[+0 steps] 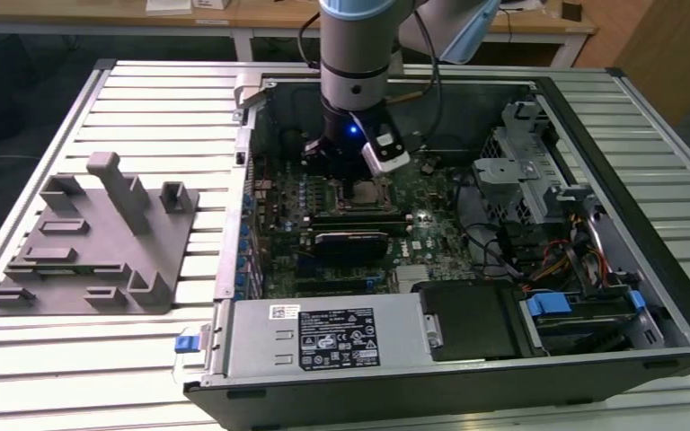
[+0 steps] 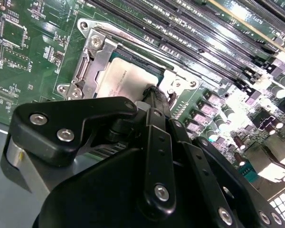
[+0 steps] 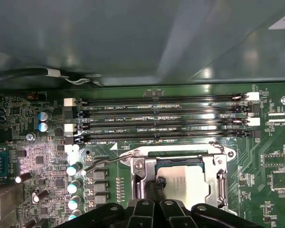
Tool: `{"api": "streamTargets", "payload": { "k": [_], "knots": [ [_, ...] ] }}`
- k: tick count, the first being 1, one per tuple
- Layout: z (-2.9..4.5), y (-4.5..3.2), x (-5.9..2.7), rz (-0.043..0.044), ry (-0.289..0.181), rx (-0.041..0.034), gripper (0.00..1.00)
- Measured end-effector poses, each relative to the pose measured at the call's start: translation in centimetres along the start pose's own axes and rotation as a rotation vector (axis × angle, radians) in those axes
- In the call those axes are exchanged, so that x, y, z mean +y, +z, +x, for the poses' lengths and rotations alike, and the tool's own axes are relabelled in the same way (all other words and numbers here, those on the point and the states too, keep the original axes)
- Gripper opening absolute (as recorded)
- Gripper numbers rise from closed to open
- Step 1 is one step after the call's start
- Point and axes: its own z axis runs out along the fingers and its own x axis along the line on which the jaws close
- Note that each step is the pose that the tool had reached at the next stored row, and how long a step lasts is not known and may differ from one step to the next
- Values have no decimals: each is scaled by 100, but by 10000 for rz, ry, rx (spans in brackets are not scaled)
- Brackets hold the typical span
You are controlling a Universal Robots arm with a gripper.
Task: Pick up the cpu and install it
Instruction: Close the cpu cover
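Tool (image 2: pixel 153 92) at edge of cpu (image 2: pixel 118 80) in socket frame (image 2: pixel 88 61)

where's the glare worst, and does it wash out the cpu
second wrist view: capacitors blown white, cpu only a pale sheen; first wrist view: a hot spot on the board, cpu evenly lit; exterior view: case interior dim

In the second wrist view the gripper (image 2: pixel 154 97) covers one corner of the cpu (image 2: pixel 118 80), and the metal socket frame (image 2: pixel 92 52) overlaps its edges
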Motion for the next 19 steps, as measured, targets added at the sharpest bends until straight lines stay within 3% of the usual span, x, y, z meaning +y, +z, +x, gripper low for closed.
{"api": "streamTargets", "payload": {
  "k": [12, 19],
  "knots": [
    [19, 7, -1, 1, 0, 1, 11],
    [18, -30, -1, 2, -1, -2, 11]
  ]
}}
